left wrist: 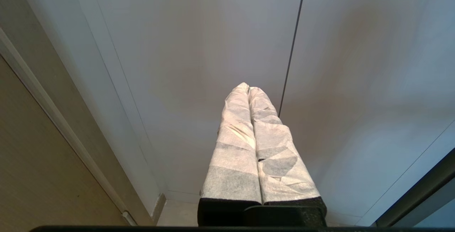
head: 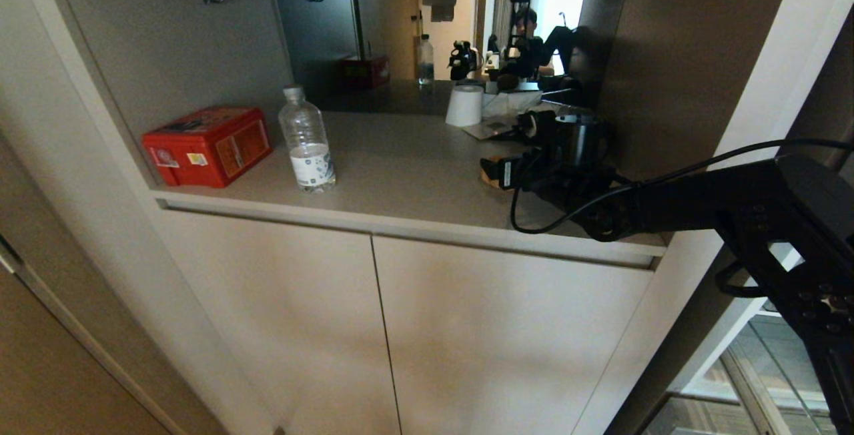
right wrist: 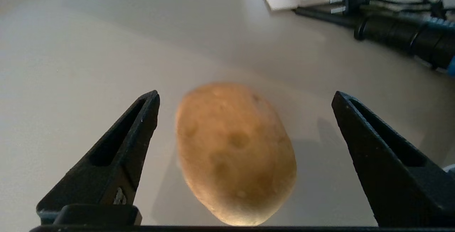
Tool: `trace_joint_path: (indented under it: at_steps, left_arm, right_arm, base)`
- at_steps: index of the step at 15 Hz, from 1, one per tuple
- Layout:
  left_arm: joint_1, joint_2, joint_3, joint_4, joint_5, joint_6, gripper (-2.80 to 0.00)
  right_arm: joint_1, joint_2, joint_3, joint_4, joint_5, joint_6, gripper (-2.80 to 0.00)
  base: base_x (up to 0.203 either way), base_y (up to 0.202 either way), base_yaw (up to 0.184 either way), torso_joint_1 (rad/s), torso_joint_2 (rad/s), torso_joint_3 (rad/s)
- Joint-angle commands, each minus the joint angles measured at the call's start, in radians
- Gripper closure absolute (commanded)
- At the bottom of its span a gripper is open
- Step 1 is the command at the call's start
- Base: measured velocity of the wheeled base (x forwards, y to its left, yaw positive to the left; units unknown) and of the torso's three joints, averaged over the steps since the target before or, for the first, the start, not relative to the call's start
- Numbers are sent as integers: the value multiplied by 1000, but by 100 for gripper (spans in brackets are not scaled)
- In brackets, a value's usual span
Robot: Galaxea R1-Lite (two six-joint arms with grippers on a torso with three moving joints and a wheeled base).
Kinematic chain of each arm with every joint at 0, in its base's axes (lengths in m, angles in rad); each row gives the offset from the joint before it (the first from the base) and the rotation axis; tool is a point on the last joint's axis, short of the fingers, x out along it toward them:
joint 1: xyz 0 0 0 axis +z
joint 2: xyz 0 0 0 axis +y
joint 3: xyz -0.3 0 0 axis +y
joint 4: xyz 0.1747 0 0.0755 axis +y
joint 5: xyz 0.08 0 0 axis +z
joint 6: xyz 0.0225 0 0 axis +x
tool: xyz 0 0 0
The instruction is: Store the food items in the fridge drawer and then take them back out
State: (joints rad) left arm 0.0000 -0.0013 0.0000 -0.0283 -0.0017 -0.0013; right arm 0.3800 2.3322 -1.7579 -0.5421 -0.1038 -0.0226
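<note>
We hold the right gripper (right wrist: 245, 118) on the table (head: 400, 161), jaws spread wide with the potato (right wrist: 236, 153) lying between them and touching neither. This straddle lets the jaws shut evenly on both flanks, so we judge the step in hand to be the pick-up. In the head view the potato sits just right of centre on the table, mostly hidden behind the gripper. Our left gripper (left wrist: 249, 89) hangs parked before the pale cabinet doors (left wrist: 177, 64), its padded fingers pressed together on nothing. The table is a smooth grey recessed ledge backed by a mirror; a red tin box (head: 208, 145) and water bottle (head: 307, 141) stand near 9 o'clock. No fridge drawer or pepper is in view.
</note>
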Motion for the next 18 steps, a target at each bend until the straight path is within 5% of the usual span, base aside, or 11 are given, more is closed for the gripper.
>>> trace_joint_path:
  at_steps: [1, 16, 17, 18]
  left_arm:
    - [0, 0, 11, -1, 0, 0, 0]
    - [0, 0, 11, -1, 0, 0, 0]
    - [0, 0, 11, -1, 0, 0, 0]
    - [0, 0, 11, -1, 0, 0, 0]
  right_arm:
    - [0, 10, 1, -4, 0, 0, -280]
    - [0, 53, -2, -27, 0, 0, -280]
    - [0, 56, 0, -29, -2, 1, 0]
    - [-1, 56, 1, -29, -2, 0, 0]
  base:
    - [0, 0, 0, 0, 0, 0]
    - [0, 0, 0, 0, 0, 0]
    - [0, 0, 0, 0, 0, 0]
    - [0, 0, 0, 0, 0, 0]
